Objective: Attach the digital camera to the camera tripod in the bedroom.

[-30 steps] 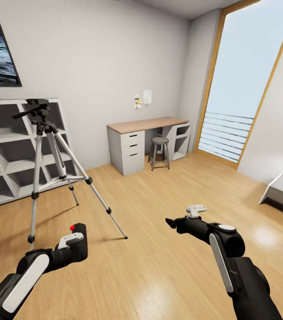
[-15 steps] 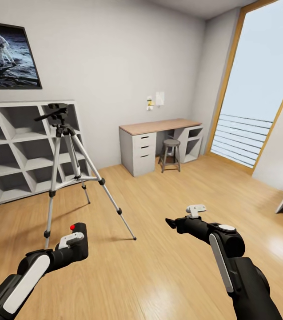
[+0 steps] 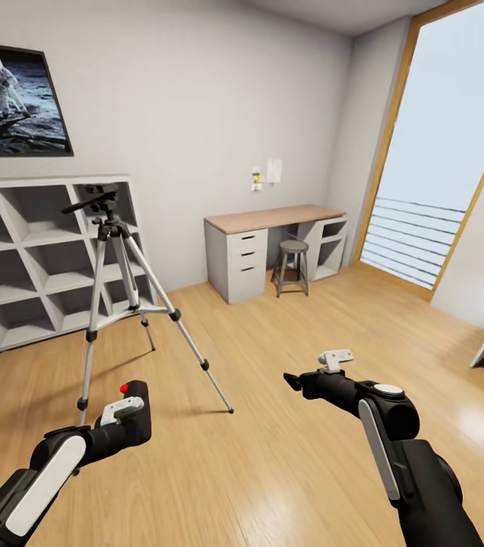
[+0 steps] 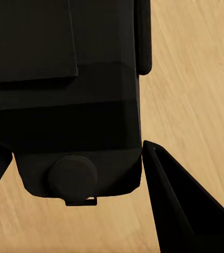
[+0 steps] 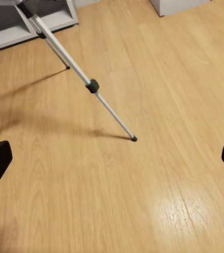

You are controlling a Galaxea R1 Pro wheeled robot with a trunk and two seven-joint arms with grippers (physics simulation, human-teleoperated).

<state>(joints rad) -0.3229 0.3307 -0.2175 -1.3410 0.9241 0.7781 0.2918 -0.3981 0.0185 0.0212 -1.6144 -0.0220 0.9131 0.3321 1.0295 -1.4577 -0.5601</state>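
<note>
**With camera held, tripod stands ahead**

While the left gripper clamps the digital camera, the camera tripod stands upright just in front of the white cube shelves. Right of the tripod, the right gripper hangs spread wide over the plank floor.

A room in a home, a bedroom or study: light wood plank floor, pale grey walls, white cube shelves, a small desk with drawers and a stool, a framed astronaut picture, a tall wood-framed window.
</note>
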